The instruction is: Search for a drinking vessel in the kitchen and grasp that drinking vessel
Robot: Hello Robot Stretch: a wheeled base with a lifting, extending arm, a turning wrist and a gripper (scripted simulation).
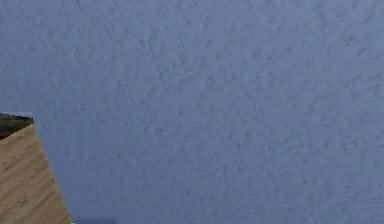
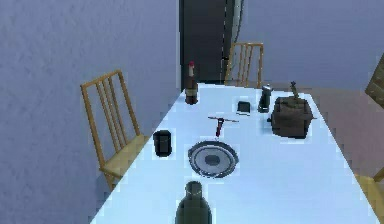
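Worktop [image 2: 290, 170] is set with a cup [image 2: 162, 143] near a plate [image 2: 213, 158].
It is judged light, stiff, best gripped round its wall; pincer state cannot be told.

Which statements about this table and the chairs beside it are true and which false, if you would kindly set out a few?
A small dark cup stands on the white table. True.
The round plate lies on the floor. False: it lies on the table, right of the cup in the arm side view.
A wooden chair stands at the table's left side in the arm side view. True.
The table carries a single bottle. False: two stand there, the far bottle and the near bottle.
The forward view faces a red brick wall. False: the wall is blue-grey.
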